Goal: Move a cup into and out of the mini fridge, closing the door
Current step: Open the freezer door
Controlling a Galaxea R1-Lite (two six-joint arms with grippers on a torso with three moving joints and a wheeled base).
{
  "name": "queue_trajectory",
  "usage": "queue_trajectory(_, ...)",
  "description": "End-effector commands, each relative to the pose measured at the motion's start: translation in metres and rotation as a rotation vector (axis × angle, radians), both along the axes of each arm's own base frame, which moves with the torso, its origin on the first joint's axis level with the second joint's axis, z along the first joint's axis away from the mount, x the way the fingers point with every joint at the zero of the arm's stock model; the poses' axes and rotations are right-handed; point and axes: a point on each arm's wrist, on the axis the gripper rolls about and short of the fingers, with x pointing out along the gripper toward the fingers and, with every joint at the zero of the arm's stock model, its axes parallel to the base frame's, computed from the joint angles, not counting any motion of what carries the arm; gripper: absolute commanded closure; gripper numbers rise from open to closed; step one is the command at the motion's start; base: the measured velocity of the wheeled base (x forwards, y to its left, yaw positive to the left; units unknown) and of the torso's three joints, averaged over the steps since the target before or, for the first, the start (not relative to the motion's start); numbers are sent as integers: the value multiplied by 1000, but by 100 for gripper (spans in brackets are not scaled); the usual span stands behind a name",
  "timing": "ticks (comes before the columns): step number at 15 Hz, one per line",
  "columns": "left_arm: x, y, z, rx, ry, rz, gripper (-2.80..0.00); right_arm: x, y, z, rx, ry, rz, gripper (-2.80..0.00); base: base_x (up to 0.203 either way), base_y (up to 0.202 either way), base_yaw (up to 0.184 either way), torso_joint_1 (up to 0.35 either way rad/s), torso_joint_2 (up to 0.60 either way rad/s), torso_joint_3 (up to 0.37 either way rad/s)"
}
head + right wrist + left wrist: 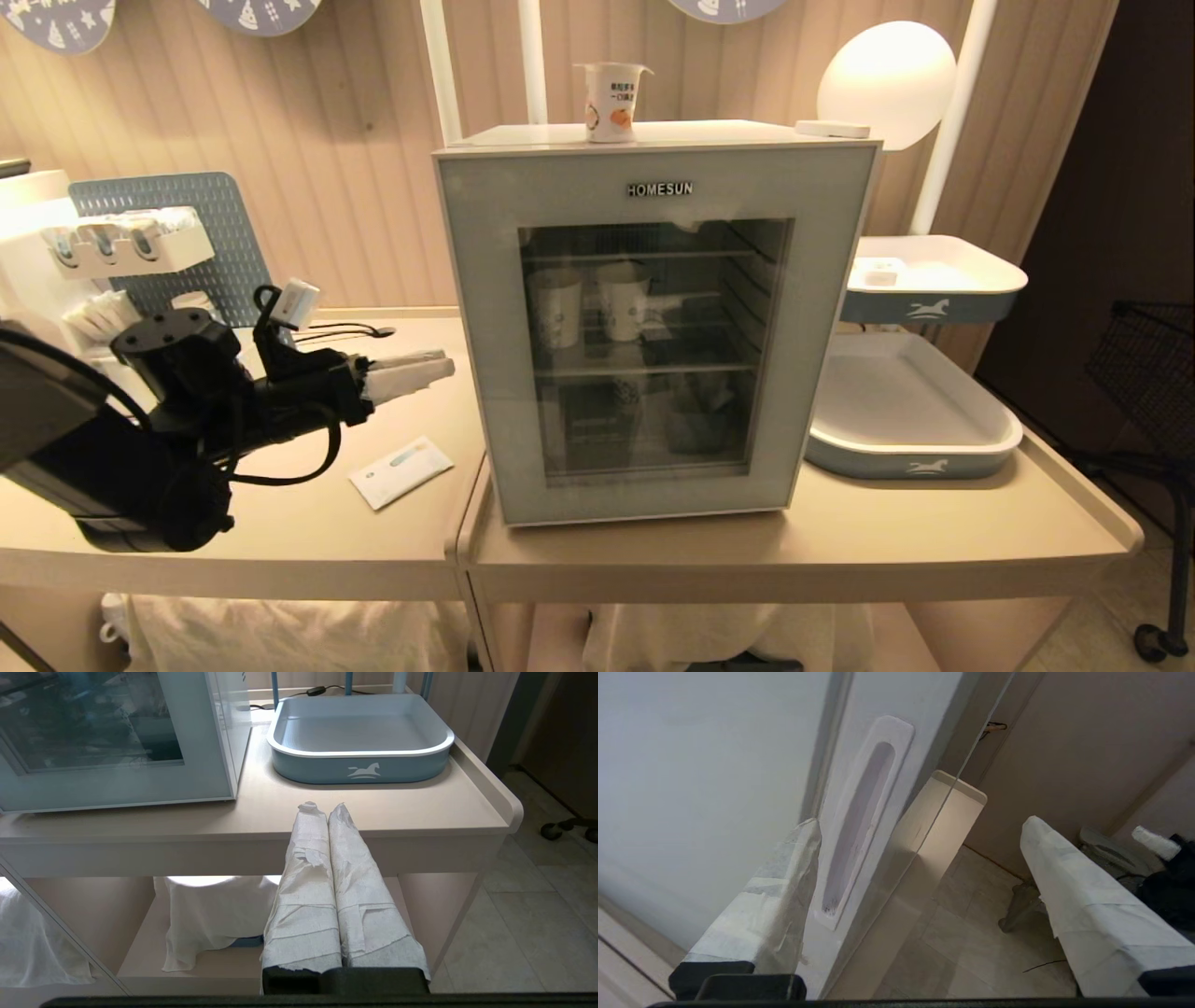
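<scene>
While the mini fridge point(653, 327) stands on the desk point(840, 546) with its door point(485, 327) shut flat against the front, the cup point(612, 101) sits upright on the fridge's top, near the middle of the front edge, with nothing touching it. It is a small white cup with a flared rim and an orange fruit picture facing forward. Through the door's dark glass, two taller paper cups point(588, 303) show side by side on a wire shelf.

The left gripper point(420, 371) reaches level over the left part of the desk, its tips just beside the fridge's left side and near the door's edge. Its paper-wrapped fingers point(775, 905) stand wide apart and hold nothing; in the left wrist view a recessed handle point(859, 821) in the white side wall lies next to one finger. A small white packet point(401, 471) lies flat on the desk below the arm.

The right gripper point(327, 812) hangs in front of the desk's front edge, right of the fridge, its two wrapped fingers pressed together and empty. A blue tray point(910, 411) rests on the desk by the fridge's right side, towards the right edge.
</scene>
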Motion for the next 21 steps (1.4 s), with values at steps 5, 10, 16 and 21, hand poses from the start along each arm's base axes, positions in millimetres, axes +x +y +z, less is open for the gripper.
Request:
queue_trajectory(5,-1,-30,-31,51,-91,-75,-280,0,0,0,0,2,0,0,0,0,0,0,0,0)
queue_trajectory(10,-3,-35,-30,50,-94,-80,-280,0,0,0,0,2,0,0,0,0,0,0,0,0)
queue_trajectory(16,-5,-41,-26,43,-94,-64,-280,0,0,0,0,2,0,0,0,0,0,0,0,0)
queue_trajectory(21,-22,-40,-13,43,-106,-86,-280,0,0,0,0,2,0,0,0,0,0,0,0,0)
